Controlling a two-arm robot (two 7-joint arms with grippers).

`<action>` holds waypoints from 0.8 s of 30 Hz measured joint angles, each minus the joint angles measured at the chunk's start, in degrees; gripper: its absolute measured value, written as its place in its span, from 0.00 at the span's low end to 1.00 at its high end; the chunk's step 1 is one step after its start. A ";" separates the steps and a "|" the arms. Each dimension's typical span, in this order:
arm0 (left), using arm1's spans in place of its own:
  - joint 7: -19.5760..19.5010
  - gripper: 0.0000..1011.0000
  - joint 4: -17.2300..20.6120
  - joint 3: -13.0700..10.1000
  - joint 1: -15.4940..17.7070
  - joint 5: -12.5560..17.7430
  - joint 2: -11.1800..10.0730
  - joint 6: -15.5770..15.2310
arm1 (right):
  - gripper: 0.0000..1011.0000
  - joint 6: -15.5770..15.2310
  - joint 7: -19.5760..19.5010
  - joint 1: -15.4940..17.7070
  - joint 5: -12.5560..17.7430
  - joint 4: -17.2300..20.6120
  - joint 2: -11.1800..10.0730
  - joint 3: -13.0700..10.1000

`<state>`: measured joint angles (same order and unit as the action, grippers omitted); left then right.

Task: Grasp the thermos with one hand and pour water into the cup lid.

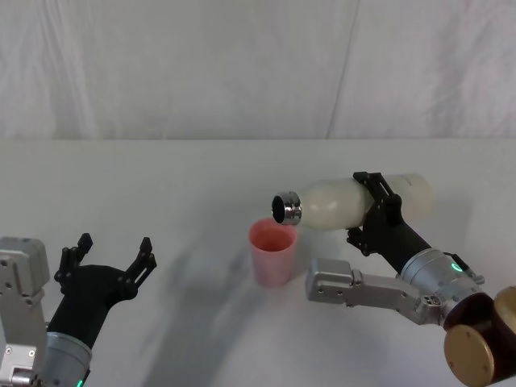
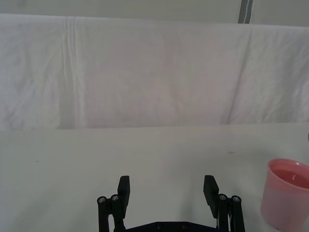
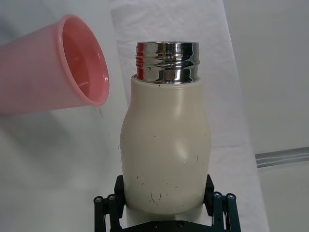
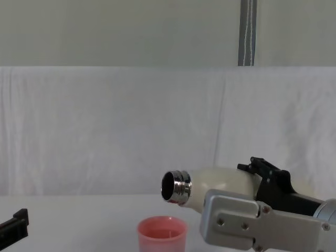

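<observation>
Cream-white thermos [image 1: 359, 201] with a shiny threaded steel neck lies tipped to near horizontal in the air, clamped across its body between the black jaws of the right gripper [image 1: 377, 211]. Steel mouth points away from those jaws, toward the robot's left, and hangs just above the rim of the small pink plastic cup lid [image 1: 272, 251]. From the chest camera the open neck sits above and slightly beyond the pink cup lid [image 4: 162, 233], not touching it. Cup lid stands upright on the white-clothed counter [image 1: 185, 185], to the left of and below the right jaws. Left gripper [image 1: 111, 256] hovers low over the counter, jaws spread apart and holding nothing; cup lid lies well off to their side.
</observation>
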<state>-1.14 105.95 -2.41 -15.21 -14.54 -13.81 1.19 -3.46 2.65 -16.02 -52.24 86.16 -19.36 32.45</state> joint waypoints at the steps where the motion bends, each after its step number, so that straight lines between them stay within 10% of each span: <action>1: 0.00 0.99 0.00 0.00 0.00 0.00 0.00 0.00 | 0.94 -0.05 -0.05 -0.04 -0.18 -0.02 -0.02 0.06; 24: 0.00 0.99 0.00 0.00 0.00 0.00 0.00 0.00 | 0.94 -2.30 -1.08 -1.43 -4.94 -1.13 -0.33 1.53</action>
<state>-1.14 105.95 -2.41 -15.21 -14.54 -13.81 1.19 -5.76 1.57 -17.45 -57.19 85.03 -19.69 33.99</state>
